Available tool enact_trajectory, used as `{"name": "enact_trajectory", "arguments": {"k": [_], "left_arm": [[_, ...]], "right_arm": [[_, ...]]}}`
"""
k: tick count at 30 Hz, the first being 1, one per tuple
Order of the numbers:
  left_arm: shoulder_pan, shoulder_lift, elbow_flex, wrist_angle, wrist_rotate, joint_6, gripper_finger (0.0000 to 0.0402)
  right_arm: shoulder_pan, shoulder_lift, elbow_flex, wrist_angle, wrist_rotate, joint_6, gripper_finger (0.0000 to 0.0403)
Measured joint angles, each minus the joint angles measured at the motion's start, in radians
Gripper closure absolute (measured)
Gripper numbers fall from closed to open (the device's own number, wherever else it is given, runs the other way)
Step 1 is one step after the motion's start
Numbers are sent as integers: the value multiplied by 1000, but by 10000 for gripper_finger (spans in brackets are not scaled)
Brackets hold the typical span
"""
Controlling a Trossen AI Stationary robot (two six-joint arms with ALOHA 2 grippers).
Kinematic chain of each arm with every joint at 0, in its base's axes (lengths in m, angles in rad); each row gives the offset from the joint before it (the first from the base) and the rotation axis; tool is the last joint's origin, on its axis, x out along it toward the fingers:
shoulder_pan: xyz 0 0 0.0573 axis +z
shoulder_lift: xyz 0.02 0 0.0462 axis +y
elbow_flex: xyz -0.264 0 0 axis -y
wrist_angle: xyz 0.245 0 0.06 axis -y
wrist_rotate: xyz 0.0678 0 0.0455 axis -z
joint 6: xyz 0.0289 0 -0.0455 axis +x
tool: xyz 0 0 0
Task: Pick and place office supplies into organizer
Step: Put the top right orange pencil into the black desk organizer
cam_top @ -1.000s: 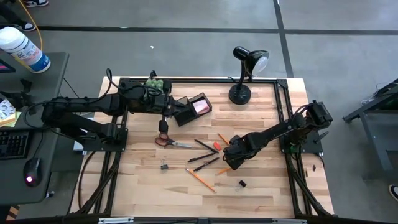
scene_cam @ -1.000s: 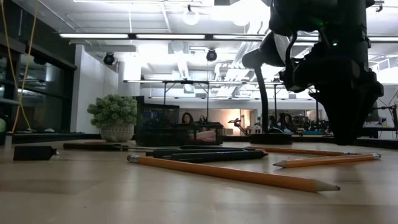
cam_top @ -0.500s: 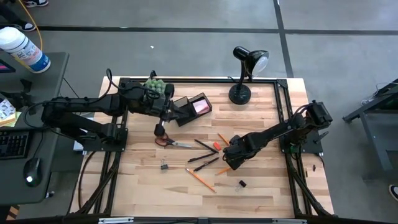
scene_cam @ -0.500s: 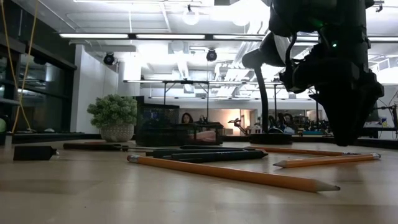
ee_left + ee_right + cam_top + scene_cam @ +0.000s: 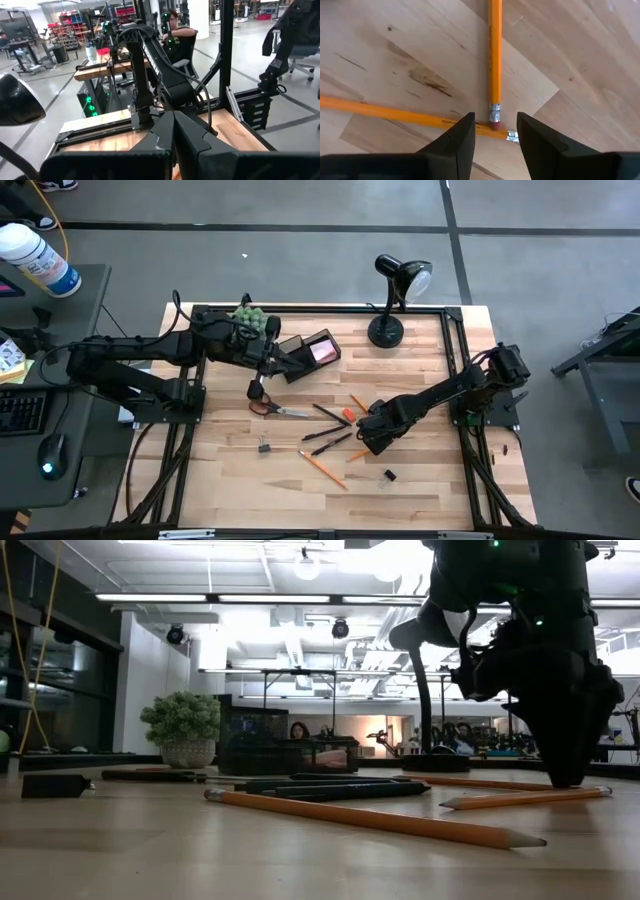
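Note:
My right gripper point(image 5: 494, 134) points down, open, close over the table point(image 5: 372, 432). Its fingers stand on either side of an orange pencil's eraser end point(image 5: 494, 118) without touching it. That end lies against a second pencil point(image 5: 395, 114). More pencils point(image 5: 322, 468), black pens point(image 5: 330, 414), red-handled scissors point(image 5: 272, 409), a red eraser point(image 5: 348, 416) and small clips point(image 5: 264, 446) lie flat on the wood. The black organizer point(image 5: 312, 356) with a pink pad stands at the far left-centre. My left gripper point(image 5: 173, 131) is shut, level and holds nothing I can see, above the organizer's left end point(image 5: 280, 365).
A black desk lamp point(image 5: 392, 290) stands at the far edge right of centre, and a small green plant point(image 5: 255, 317) at the far left. A black frame rail point(image 5: 455, 350) runs along the table's edges. Bare wood lies along the near edge point(image 5: 330, 505).
My right gripper has sunk a little closer to the table over the pencils, its fingers still apart. My left gripper has turned slightly at the wrist without leaving its place above the organizer. Nothing on the table has moved.

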Motion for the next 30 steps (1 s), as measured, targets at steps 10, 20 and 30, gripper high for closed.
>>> {"name": "enact_trajectory", "arguments": {"k": [10, 20, 30], "left_arm": [[0, 0, 0, -1, -6, 4, 401], [0, 0, 0, 0, -18, 20, 401], [0, 0, 0, 1, -27, 23, 401]], "right_arm": [[0, 18, 0, -8, -29, 8, 265], [19, 42, 4, -1, -38, 7, 266], [20, 43, 3, 25, -38, -3, 339]]}}
